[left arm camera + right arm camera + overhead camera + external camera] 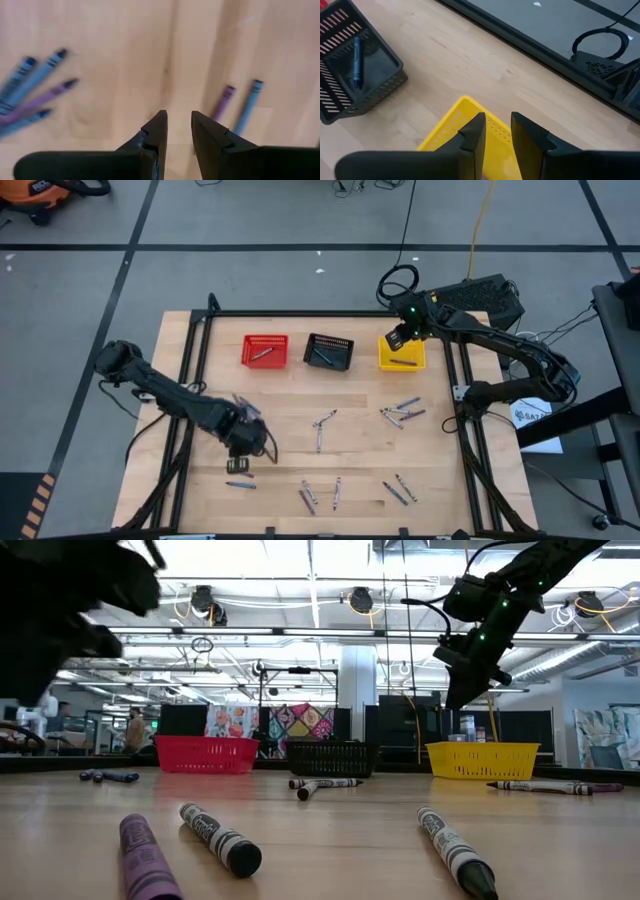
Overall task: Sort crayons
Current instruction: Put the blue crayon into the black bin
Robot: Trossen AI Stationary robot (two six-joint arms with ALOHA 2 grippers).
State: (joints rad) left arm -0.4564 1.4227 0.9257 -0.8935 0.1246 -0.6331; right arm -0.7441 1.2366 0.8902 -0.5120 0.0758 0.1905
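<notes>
Several crayons lie flat and scattered on the wooden table: a pair (240,474) at the near left, a pair (321,430) at the middle, a cluster (402,412) to the right, and more (320,496) (399,490) along the near edge. My left gripper (246,446) (179,125) hovers over bare wood just beyond the near-left pair, its fingers a little apart and empty. My right gripper (398,338) (498,129) hangs above the yellow basket (401,353) (450,132), slightly open and empty. One crayon (403,362) lies in that basket.
A red basket (265,350) and a black basket (329,351) stand in the far row beside the yellow one, each with a crayon inside. A black frame (190,380) borders the table. In the left wrist view, crayons lie on either side of the fingers (30,90) (240,102).
</notes>
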